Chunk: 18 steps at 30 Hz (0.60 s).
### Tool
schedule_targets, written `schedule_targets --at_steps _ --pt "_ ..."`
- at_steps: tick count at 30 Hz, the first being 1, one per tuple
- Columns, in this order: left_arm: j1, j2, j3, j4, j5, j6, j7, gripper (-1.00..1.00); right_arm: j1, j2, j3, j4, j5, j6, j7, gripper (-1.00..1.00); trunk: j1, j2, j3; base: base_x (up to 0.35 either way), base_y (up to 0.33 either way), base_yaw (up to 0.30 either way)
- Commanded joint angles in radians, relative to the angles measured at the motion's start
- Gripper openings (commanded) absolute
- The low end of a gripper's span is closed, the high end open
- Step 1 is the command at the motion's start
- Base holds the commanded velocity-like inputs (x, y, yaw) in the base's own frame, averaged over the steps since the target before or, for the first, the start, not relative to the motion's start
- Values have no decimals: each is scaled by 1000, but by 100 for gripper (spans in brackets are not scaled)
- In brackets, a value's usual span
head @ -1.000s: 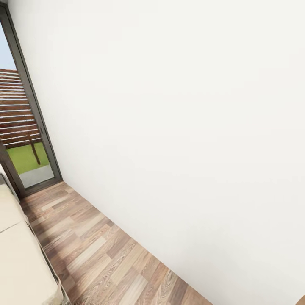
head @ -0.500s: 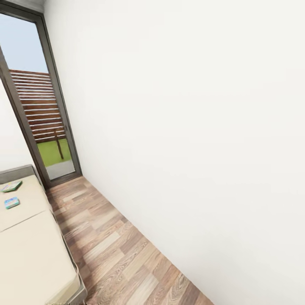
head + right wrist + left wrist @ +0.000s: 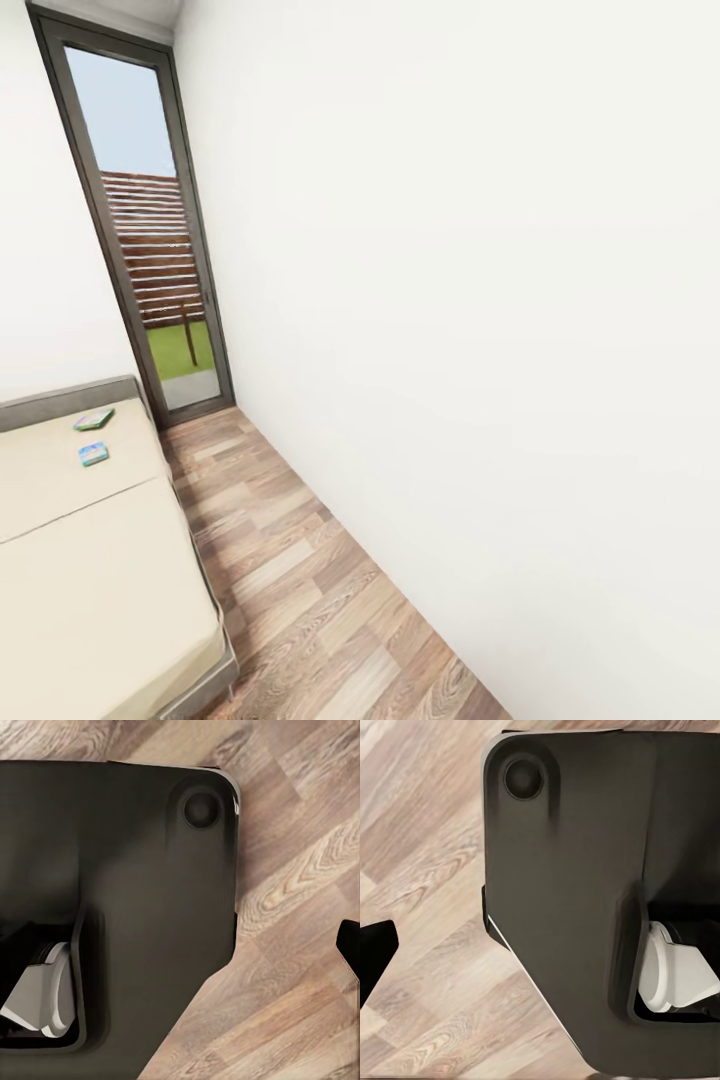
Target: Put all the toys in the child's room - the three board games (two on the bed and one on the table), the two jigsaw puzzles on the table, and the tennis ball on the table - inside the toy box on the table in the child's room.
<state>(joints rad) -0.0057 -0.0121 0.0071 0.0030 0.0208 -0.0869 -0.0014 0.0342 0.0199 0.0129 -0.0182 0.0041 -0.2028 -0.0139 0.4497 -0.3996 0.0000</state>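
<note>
**A:** Games first: where are they?

**B:** Two board games lie on the bed (image 3: 90, 560), at about nine o'clock in the head view, up near the grey headboard (image 3: 60, 402). The green one (image 3: 93, 420) sits closest to the headboard; the blue one (image 3: 93, 455) is just beside it, toward the foot. Both lie flat on the far mattress pad, apart from each other.

**A:** Why is nothing within reach?

**B:** My guess is the robot is on its way. The head looks along the strip of wood floor (image 3: 300, 590) between bed and white wall (image 3: 480, 300), with a tall glass door (image 3: 150, 250) at eleven o'clock. The games are well off from the camera.

**A:** And the jaws?

**B:** I cannot tell. Each wrist camera looks down past the dark robot base (image 3: 570, 892) at the floor; a dark sliver at each frame edge may be a fingertip, but that is too little to judge opening. Nothing seems to be held.

**A:** Next?

**B:** Probably close in alongside the bed before reaching for either game.
</note>
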Motion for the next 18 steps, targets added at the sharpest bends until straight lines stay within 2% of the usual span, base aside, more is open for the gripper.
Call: schedule_targets --at_steps 1,18 --pt "0 0 1 2 2 -4 0 100 1 0 2 -2 0 -1 -1 100 0 0 0 0 0 265" --pt "0 0 1 2 2 -4 0 100 1 0 1 -2 0 -1 -1 100 0 0 0 0 0 255"
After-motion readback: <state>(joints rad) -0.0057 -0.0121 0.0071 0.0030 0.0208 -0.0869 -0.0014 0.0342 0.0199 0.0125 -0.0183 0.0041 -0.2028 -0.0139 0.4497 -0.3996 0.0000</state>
